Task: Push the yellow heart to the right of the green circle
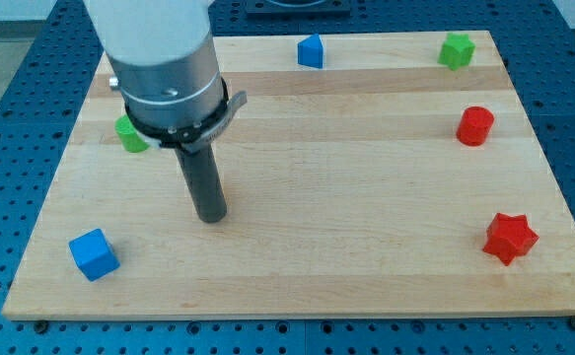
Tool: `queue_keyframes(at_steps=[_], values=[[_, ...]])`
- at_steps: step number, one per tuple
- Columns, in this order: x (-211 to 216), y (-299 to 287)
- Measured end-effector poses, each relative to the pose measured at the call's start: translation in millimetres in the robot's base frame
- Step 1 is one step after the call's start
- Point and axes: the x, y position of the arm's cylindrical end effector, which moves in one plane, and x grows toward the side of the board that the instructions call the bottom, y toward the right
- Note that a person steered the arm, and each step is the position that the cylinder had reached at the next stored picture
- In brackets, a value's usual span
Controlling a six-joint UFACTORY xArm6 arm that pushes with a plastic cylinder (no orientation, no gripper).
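The green circle (128,135) lies near the board's left edge, partly hidden behind the arm's grey body. No yellow heart shows anywhere in the view; the arm covers part of the upper left of the board. My tip (211,216) rests on the board below and to the right of the green circle, about a rod's length away and touching no block.
A blue cube (94,254) sits at the bottom left. A blue block (311,50) lies at the top middle and a green cube (456,49) at the top right. A red cylinder (475,125) and a red star (510,238) lie along the right edge.
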Motion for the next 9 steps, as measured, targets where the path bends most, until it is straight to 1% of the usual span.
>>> queue_keyframes(at_steps=[1, 2, 3, 4, 5, 7, 9], values=[[-6, 16], [-25, 19], [-27, 13], [-5, 7], [-12, -6], [-55, -16], [-81, -31]])
